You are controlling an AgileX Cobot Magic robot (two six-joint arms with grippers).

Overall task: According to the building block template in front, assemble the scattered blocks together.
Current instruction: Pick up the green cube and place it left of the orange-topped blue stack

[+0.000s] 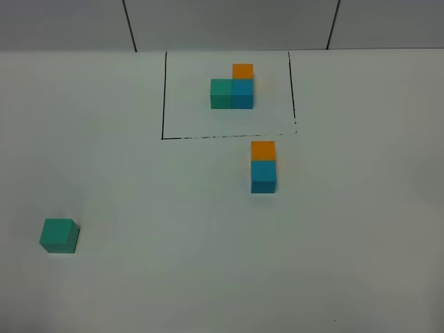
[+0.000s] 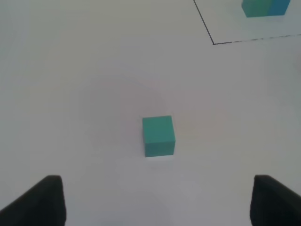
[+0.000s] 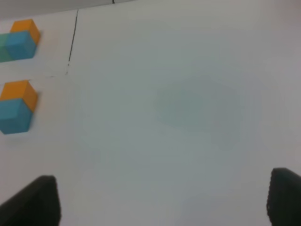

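Left gripper (image 2: 157, 202) spread wide, nothing held. Green cube (image 2: 158, 135) ahead of fingers (image 2: 44, 200), centred on gap, not yet between them. Fingers to be lowered square to cube faces, then closed gently. Right gripper (image 3: 164, 202) spread, empty. Orange-blue pair (image 3: 16, 106) well aside. Green to be set against blue, as judged from template (image 1: 232, 89).

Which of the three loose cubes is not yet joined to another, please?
The teal cube, alone at the left; the orange cube and blue cube touch just outside the frame.
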